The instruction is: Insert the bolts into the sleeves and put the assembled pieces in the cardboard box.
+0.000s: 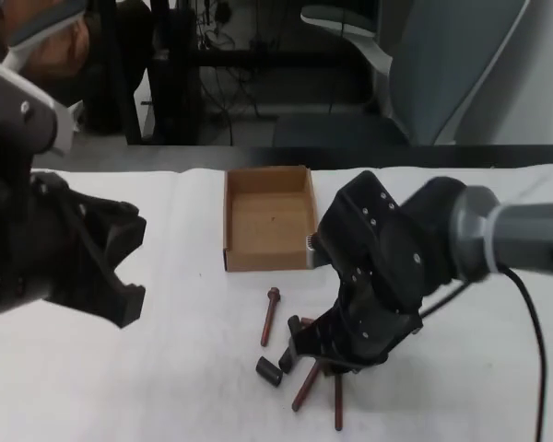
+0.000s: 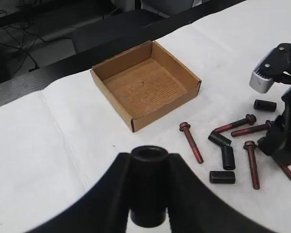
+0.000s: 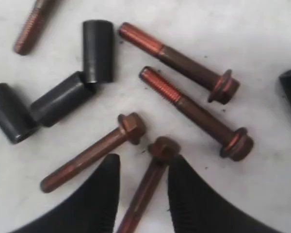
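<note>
My left gripper is shut on a black sleeve held upright, open end up, above the white cloth at the left. My right gripper is low over the pile of parts, open, its fingers straddling the shank of a copper bolt that lies on the cloth. Three more bolts and three loose black sleeves lie close around it. The cardboard box sits open just beyond the pile, with nothing inside.
A white cloth covers the bench. One bolt lies apart, near the box's front. A lone sleeve rests behind the right arm. An office chair and cables stand beyond the bench's dark far edge.
</note>
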Tool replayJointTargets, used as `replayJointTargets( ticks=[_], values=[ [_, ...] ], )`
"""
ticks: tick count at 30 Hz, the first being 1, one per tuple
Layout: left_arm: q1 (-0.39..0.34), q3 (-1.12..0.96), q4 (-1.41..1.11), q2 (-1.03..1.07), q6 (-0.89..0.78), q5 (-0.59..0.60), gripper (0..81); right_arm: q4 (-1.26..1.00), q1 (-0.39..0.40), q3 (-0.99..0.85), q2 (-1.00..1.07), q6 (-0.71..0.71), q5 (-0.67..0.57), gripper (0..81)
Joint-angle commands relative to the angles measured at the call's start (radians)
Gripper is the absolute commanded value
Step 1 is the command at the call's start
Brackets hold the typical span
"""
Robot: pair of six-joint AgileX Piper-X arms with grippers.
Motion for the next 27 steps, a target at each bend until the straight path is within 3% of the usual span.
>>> replayJointTargets(
  ticks=[1, 11, 17, 19, 21, 27],
  values=[
    [0.001, 0.013, -0.006, -0.035, -0.008, 0.007, 1.8, 0.057, -0.035, -0.033, 0.045, -0.018, 0.007, 24.5],
    [0.001, 0.034, -0.010, -0.057, -0.005, 0.007, 1.8, 0.083, -0.056, -0.038, 0.072, 0.010, -0.017, 32.6],
    [0.001, 0.072, -0.018, -0.057, -0.006, 0.007, 1.8, 0.077, -0.056, -0.038, 0.093, 0.036, -0.061, 32.1],
    [0.001, 0.079, -0.018, -0.057, -0.008, 0.007, 1.8, 0.077, -0.056, -0.038, 0.096, 0.030, -0.061, 23.5],
    [0.001, 0.079, -0.018, -0.057, -0.008, 0.007, 1.8, 0.070, -0.054, -0.040, 0.090, -0.001, -0.061, 0.1],
    [-0.001, 0.120, -0.210, -0.055, -0.070, 0.112, 1.8, 0.074, -0.029, -0.074, -0.005, -0.089, -0.061, 0.6]
  ],
)
